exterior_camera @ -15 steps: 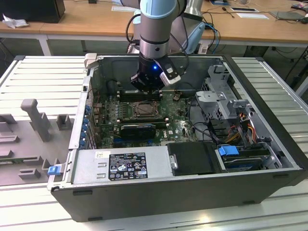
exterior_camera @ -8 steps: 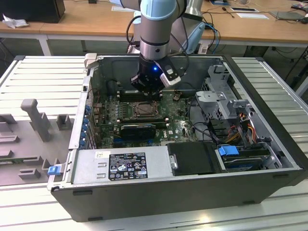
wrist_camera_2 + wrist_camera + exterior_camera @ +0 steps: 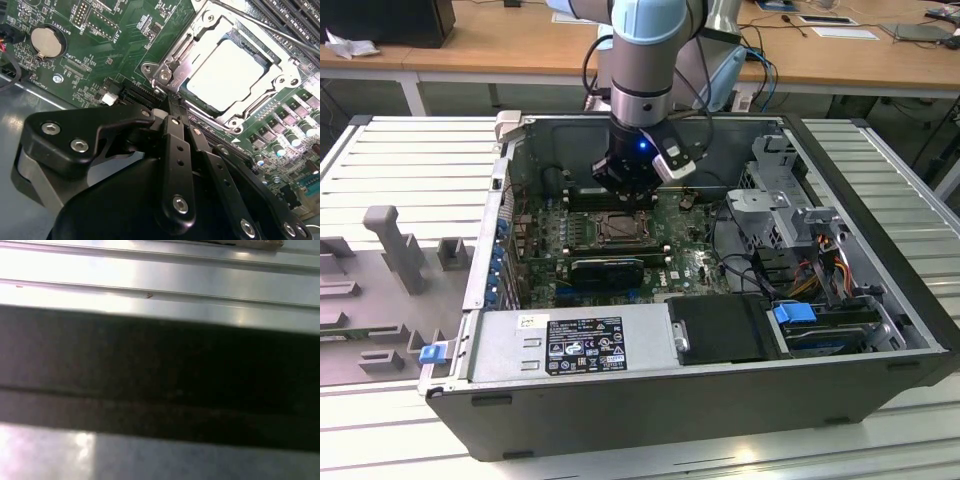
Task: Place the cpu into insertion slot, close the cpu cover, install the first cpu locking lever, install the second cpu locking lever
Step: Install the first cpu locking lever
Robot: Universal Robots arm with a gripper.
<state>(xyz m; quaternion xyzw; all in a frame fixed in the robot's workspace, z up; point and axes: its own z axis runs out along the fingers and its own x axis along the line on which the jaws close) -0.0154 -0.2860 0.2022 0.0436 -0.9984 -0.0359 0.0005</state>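
Silver-grey metal is gleaming in the second wrist view: the cpu (image 3: 231,70) is lying flat in the slot (image 3: 280,59), and the cover (image 3: 200,31) is lying down around it, its window framing the pale chip face. I am holding my end effector (image 3: 172,107) just beside the socket's near corner, fingers (image 3: 176,150) pressed together with no gap between the tips (nothing is pinched between them). The tips are reaching toward the cover's corner bracket and the thin lever (image 3: 176,50) running along that edge; whether they are actually touching it I cannot tell. Green board (image 3: 115,45) is spreading out around the socket, with a round coin cell (image 3: 45,41) well apart from it.

In the exterior view I am hanging down into the open case (image 3: 880,300), my end effector (image 3: 625,195) sitting just above the socket (image 3: 620,230) in the middle of the board. The case is lying on its side on a ribbed metal counter (image 3: 410,160), with a grey fixture tray (image 3: 380,290) at the exterior view's left.

In the first wrist view, ribbed metal (image 3: 160,270) is shining beyond a dark band (image 3: 160,375).
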